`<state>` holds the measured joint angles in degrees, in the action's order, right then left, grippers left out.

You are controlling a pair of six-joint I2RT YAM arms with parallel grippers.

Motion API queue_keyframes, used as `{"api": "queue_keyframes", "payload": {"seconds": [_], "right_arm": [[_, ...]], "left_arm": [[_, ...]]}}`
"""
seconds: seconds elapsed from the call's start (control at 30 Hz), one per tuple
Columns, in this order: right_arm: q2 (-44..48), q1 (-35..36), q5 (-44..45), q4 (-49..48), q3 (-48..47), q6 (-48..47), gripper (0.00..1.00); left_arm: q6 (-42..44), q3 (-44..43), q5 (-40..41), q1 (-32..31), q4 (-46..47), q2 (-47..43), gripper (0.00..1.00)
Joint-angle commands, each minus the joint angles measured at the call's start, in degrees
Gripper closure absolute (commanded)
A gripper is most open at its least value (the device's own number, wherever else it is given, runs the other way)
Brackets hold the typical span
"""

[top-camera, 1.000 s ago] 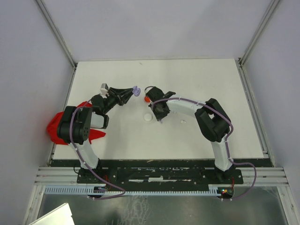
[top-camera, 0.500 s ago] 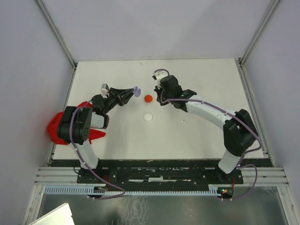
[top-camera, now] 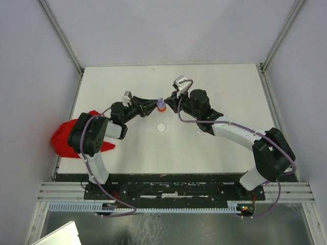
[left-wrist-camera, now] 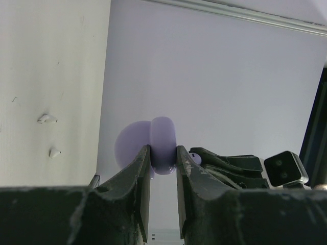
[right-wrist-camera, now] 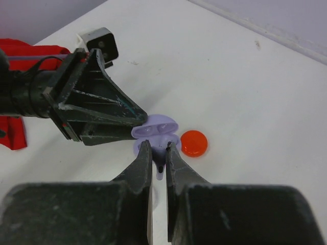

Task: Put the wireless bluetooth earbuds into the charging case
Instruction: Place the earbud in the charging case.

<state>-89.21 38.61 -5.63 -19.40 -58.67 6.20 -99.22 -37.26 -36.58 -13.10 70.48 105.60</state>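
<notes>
Right wrist view puts the open lilac charging case (right-wrist-camera: 156, 127), clamped in our left gripper (left-wrist-camera: 163, 154), dead ahead of our right gripper (right-wrist-camera: 157, 150) (the arm that must move), which we see pinching a lilac earbud (left-wrist-camera: 195, 157) just beside its mouth.

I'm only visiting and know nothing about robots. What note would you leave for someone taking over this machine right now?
Left gripper: shut on the open lilac charging case.
Right gripper: shut on a lilac earbud, tip at the case.
Done: case and earbud are both in hand.
Left: seat that earbud; red disc, white disc and two small white bits lie on the table.
</notes>
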Motion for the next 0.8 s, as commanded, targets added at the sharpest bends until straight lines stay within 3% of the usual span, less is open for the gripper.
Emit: {"api": "queue_keyframes", "payload": {"seconds": [0.0, 0.1, 0.77], "right_arm": [[0.5, -0.3, -4.4, -17.2, 2.9, -2.0, 0.99], [0.4, -0.3, -5.4, -21.1, 4.5, -3.2, 0.99], [-2.3, -0.2, -8.0, -23.0, 6.8, -7.1, 0.99]], "left_arm": [[-2.5, -2.3, -1.3, -1.4, 2.2, 0.9, 0.97], [-2.4, -2.1, -1.5, -1.8, 1.7, 1.0, 0.97], [-3.0, -4.7, -3.9, -3.1, -0.9, -0.8, 0.97]]}}
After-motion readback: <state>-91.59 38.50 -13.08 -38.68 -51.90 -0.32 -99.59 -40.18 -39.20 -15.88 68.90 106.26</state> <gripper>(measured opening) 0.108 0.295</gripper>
